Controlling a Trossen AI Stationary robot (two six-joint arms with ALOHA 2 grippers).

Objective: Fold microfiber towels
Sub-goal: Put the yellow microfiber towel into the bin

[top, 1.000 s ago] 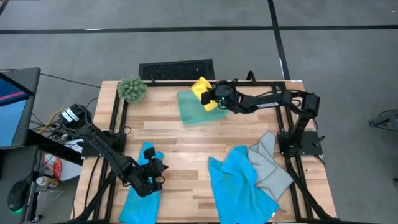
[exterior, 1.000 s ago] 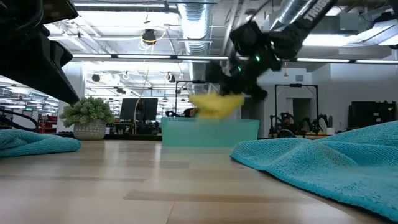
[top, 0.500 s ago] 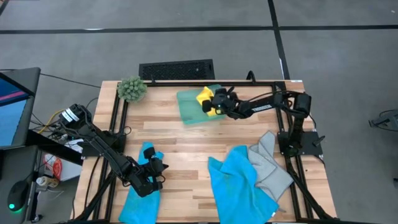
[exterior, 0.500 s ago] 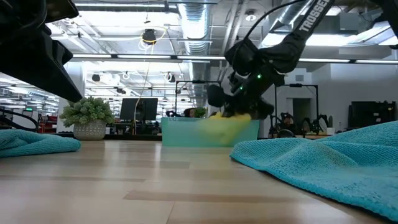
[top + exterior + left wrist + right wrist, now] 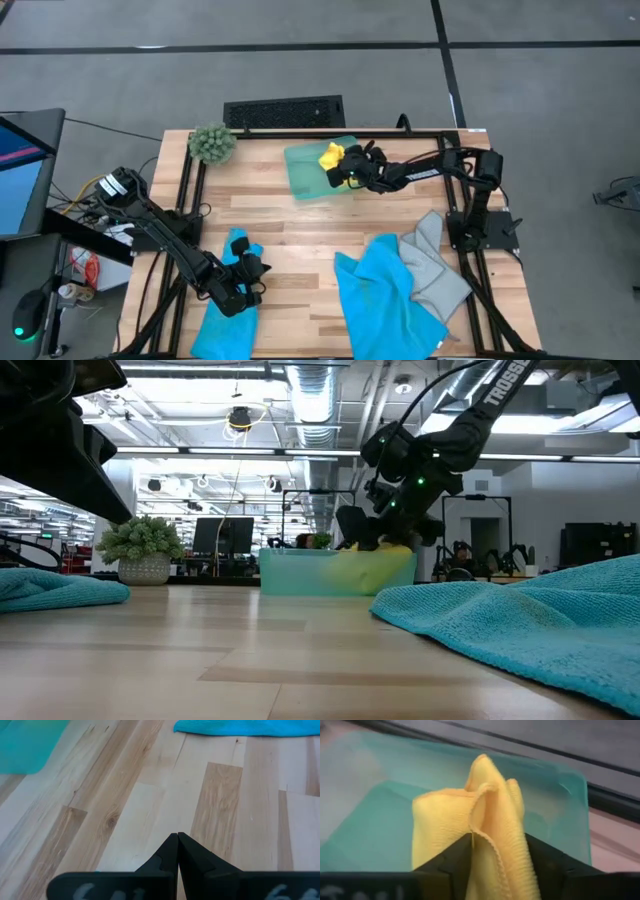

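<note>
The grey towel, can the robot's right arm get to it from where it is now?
Probably yes. The grey towel lies uncovered beside the right arm's base, though the right end effector is at the tray with the yellow towel.

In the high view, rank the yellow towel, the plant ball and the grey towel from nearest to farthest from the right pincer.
Measured from the right pincer, at the table's far side:
1. yellow towel, between its fingers, in the teal tray.
2. grey towel, near right side of the table.
3. plant ball, far left corner.
</note>
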